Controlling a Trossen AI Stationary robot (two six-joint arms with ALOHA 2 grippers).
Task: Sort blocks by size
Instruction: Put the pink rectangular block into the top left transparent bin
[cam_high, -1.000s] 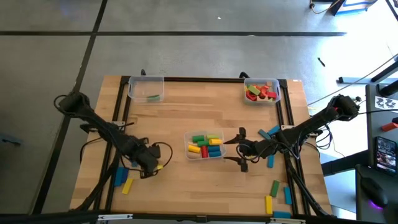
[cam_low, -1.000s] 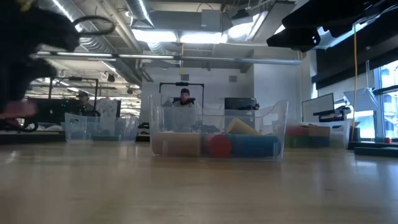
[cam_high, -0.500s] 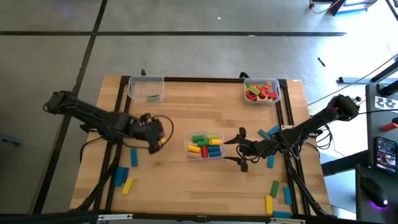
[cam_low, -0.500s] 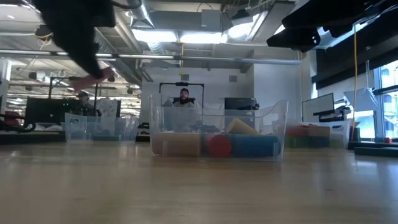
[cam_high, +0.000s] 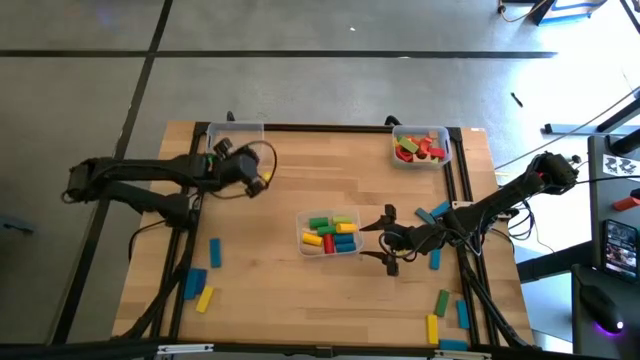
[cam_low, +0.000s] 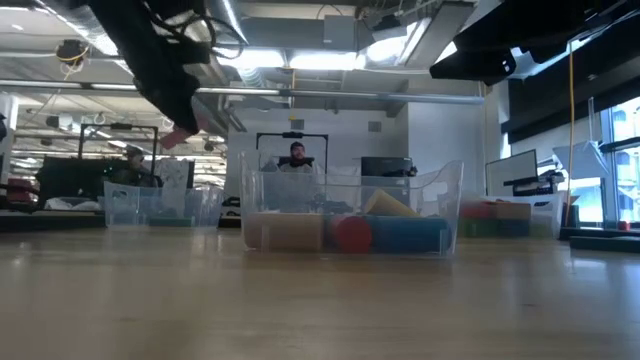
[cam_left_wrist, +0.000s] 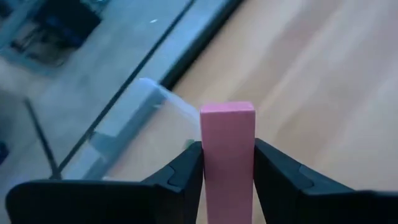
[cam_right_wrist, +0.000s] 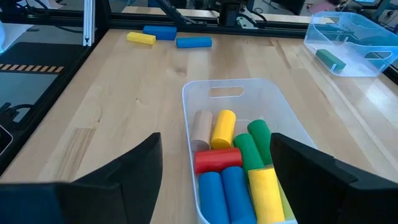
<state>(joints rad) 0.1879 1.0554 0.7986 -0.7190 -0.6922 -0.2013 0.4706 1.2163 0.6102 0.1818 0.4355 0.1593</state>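
The left gripper (cam_left_wrist: 227, 163) is clamped on a pink rectangular wooden block (cam_left_wrist: 227, 149), which stands between its two dark fingers (cam_left_wrist: 184, 167) with its far end poking out past the tips. From above, this gripper (cam_high: 258, 180) hangs over the wooden table (cam_high: 300, 170) near the far left corner, just beside a clear plastic bin (cam_high: 234, 142) that holds one green piece (cam_high: 245, 155). In the left wrist view that bin's corner (cam_left_wrist: 134, 118) shows just beyond the block, blurred.

The right gripper (cam_right_wrist: 211, 180) waits with its fingers spread wide, holding nothing, beside the clear middle bin (cam_right_wrist: 239, 134) of yellow, green, red, blue and tan round blocks (cam_right_wrist: 233, 165). A third clear bin (cam_high: 421, 145) at the far right corner holds red and green pieces, too small to tell apart. Loose blue and yellow blocks (cam_high: 203, 282) lie near the front left edge, others (cam_high: 446, 312) near the front right.

In the low view the left arm (cam_low: 160, 60) is a dark shape, and the pink block (cam_low: 180, 137) shows only as a small blur under it.

A second ago the left gripper was low at the front left of the table; it has since lifted and swung toward the far left bin, carrying the block. The right arm has not moved.
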